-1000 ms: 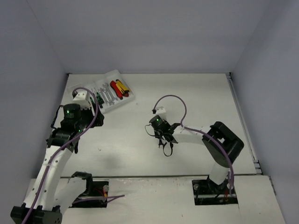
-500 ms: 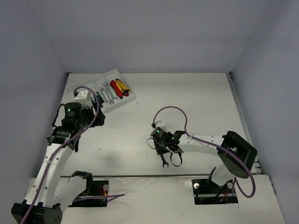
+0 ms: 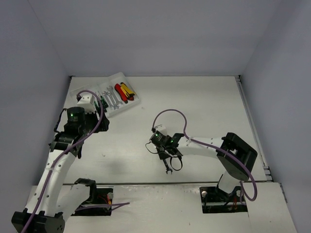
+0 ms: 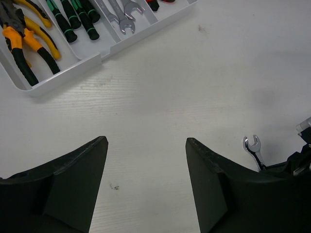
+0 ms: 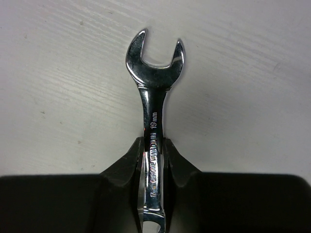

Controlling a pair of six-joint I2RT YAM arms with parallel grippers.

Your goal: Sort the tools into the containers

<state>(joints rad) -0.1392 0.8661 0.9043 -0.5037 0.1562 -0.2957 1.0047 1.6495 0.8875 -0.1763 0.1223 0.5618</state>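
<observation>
My right gripper is shut on the shank of a silver wrench, whose open end sticks out ahead over the white table. In the top view the right gripper is at the table's near middle, with the wrench pointing toward the near edge. My left gripper is open and empty above bare table, just on the near side of the tray. The tray sits at the far left and holds pliers, screwdrivers, wrenches and red and yellow knives.
Grey walls close the table on the left, back and right. The right arm's purple cable loops above its wrist. The held wrench also shows at the right edge of the left wrist view.
My right gripper has moved toward the near edge and then slightly left, with its elbow shifting. The left arm has barely moved.
</observation>
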